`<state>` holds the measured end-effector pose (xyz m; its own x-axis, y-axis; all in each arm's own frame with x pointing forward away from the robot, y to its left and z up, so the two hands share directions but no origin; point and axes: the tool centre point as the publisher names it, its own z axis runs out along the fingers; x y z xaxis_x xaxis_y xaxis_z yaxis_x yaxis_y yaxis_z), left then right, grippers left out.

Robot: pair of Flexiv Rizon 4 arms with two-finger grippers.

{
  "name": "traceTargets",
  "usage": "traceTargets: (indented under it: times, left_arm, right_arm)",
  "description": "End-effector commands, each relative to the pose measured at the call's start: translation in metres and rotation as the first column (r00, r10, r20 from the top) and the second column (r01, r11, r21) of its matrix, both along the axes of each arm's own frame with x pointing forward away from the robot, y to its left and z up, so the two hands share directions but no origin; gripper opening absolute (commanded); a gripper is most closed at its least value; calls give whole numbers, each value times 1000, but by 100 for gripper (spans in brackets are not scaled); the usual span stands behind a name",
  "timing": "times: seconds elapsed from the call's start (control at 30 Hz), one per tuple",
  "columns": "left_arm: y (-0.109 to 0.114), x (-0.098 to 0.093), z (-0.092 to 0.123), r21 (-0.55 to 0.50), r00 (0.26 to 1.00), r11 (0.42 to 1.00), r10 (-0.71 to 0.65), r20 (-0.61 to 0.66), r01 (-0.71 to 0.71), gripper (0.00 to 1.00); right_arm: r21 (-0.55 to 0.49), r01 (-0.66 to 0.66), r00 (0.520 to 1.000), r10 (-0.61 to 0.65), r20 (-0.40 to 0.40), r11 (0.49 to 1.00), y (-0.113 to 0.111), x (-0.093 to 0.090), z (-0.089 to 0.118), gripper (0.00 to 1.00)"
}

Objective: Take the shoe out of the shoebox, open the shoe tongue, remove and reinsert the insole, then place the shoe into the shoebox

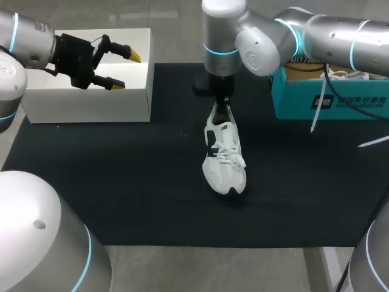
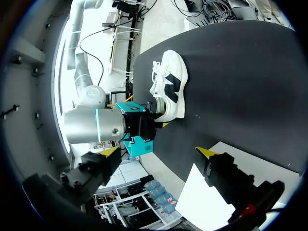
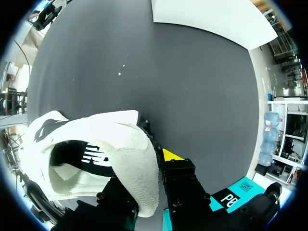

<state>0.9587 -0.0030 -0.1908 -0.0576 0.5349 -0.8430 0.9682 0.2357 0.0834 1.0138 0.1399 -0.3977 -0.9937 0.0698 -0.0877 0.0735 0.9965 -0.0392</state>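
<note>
Two arms are over the black mat (image 1: pixel 121 194), and only one has hold of anything. The right arm (image 1: pixel 316 36) comes in from its side and reaches to the middle with its wrist pointing straight down, so from the head view the right claw (image 1: pixel 225 102) is mostly hidden beneath it. Its own wrist view shows more: the right claw (image 3: pixel 153 166) is closed narrowly on the heel of the white shoe (image 3: pixel 115 144). One yellow-tipped finger is outside the back of the heel and the other is inside the opening, with the padded collar pinched between them. The shoe (image 1: pixel 223 155) lies about midway across the mat, heel towards the far edge and toe towards the near edge, with white laces on top and a black mark on its side. Whether the heel is lifted off the mat I cannot tell.

The left arm (image 1: pixel 24 39) holds the left claw (image 1: pixel 124 70) above the open top of the white shoebox (image 1: pixel 91 106), which stands at the mat's far left corner, well apart from the shoe. That claw is spread wide and grips nothing. In its own view the left claw (image 2: pixel 159 151) has its yellow tips far apart, with the shoe (image 2: pixel 171 89) ahead of it and a corner of the white shoebox (image 2: pixel 207 202) under it. A teal box (image 1: pixel 316 100) stands at the far right, behind the right arm
</note>
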Motion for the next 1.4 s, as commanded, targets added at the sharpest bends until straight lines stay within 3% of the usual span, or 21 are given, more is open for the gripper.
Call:
traceTargets:
  times: [0.03,0.2,0.33,0.53,0.73,0.97,1.17,1.4]
  left_arm:
    - [0,0,0,2,1000,1000,0,0,0,100]
    - [0,0,0,2,1000,1000,0,0,0,100]
    - [0,0,0,2,1000,1000,0,0,0,100]
    - [0,0,0,2,1000,1000,0,0,0,100]
    - [0,0,0,2,1000,1000,0,0,0,100]
    - [0,0,0,2,1000,1000,0,0,0,100]
    - [0,0,0,2,1000,1000,0,0,0,100]
    - [0,0,0,2,1000,1000,0,0,0,100]
  right_arm:
    - [-20,21,1000,-21,-1,1000,1,-6,8,0]
    - [-26,43,999,-43,3,999,-2,-14,39,0]
    - [74,5,995,2,-96,997,-3,-18,69,0]
    - [190,-29,997,43,-67,981,-4,-19,141,0]
    - [166,-64,994,78,-77,984,0,-15,207,0]
    - [67,-33,998,37,-59,997,-2,-10,265,0]
    - [9,-17,999,17,-37,1000,-9,-5,294,0]
    - [15,-14,1000,15,-17,1000,-9,-3,297,0]
